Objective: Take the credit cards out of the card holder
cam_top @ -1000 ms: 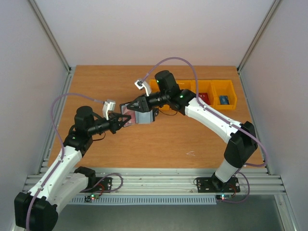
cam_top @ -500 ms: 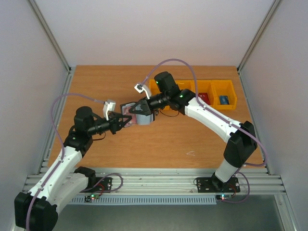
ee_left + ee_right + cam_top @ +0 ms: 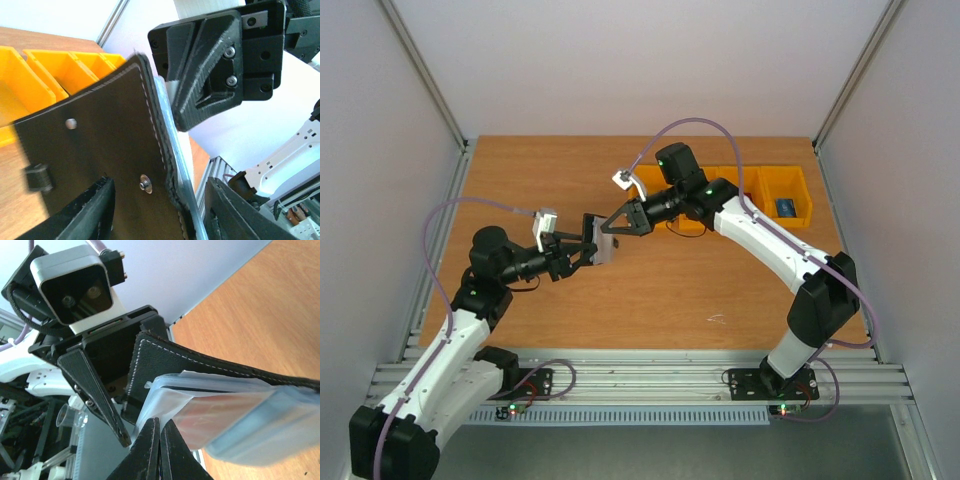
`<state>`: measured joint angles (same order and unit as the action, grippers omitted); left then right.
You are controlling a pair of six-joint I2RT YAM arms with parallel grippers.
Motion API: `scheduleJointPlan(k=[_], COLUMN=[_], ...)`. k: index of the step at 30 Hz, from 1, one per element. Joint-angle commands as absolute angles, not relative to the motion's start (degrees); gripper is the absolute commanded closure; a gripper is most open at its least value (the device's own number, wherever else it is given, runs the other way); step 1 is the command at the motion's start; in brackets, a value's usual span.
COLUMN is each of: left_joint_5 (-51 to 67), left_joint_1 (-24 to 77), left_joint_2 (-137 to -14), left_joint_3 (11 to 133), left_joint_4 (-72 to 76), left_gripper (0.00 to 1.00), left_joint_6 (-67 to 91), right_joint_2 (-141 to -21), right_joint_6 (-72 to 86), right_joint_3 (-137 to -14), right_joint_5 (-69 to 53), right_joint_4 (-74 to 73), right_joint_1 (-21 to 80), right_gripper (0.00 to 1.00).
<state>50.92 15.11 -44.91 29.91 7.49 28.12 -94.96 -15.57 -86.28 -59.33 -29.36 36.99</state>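
Card holder (image 3: 210,365) in the air between my 2 grippers.
My right gripper (image 3: 160,432) is closed, pinching its clear sleeve (image 3: 170,400), red credit card (image 3: 220,412) inside; my left gripper (image 3: 159,185) gapes open around it. 1 blue card (image 3: 785,207) looks already out, in the yellow bin (image 3: 786,224) behind my right gripper.

Left hand (image 3: 582,251), right hand (image 3: 617,223) flank card holder (image 3: 604,247) over table (image 3: 520,180).

Orange-brown wooden table (image 3: 620,310), yellow bins (image 3: 786,180) along its far right
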Motion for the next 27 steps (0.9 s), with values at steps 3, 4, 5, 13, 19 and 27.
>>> scheduleJointPlan(k=[3,4,5,13,19,27], left_joint_5=[48.0,47.8,47.6,46.4,46.6,47.6], left_joint_1=[14.6,14.7,14.6,14.0,13.4,13.1], left_joint_2=[-44.4,-44.5,-44.5,-44.0,-43.7,-43.6], left_joint_3=[29.5,29.5,29.5,29.3,29.1,29.0], left_joint_4=[7.2,6.7,6.1,5.3,5.7,6.5], left_gripper=[0.46,0.46,0.46,0.47,0.47,0.42], left_joint_6=[27.4,27.1,26.7,27.6,28.3,28.8], right_joint_2=[-92.7,-92.8,-92.9,-93.0,-92.6,-92.6], right_joint_6=[-20.0,-19.9,-19.9,-23.1,-24.0,-24.1], right_joint_3=[-89.0,-89.2,-89.4,-91.4,-91.5,-91.2], right_joint_5=[-63.0,-63.5,-63.7,-64.1,-64.1,-64.2], right_joint_4=[-34.1,-34.2,-34.5,-38.8,-39.8,-40.3], right_joint_1=[37.0,37.0,37.0,36.9,36.9,36.9], right_gripper=[0.99,0.99,0.99,0.99,0.99,0.99])
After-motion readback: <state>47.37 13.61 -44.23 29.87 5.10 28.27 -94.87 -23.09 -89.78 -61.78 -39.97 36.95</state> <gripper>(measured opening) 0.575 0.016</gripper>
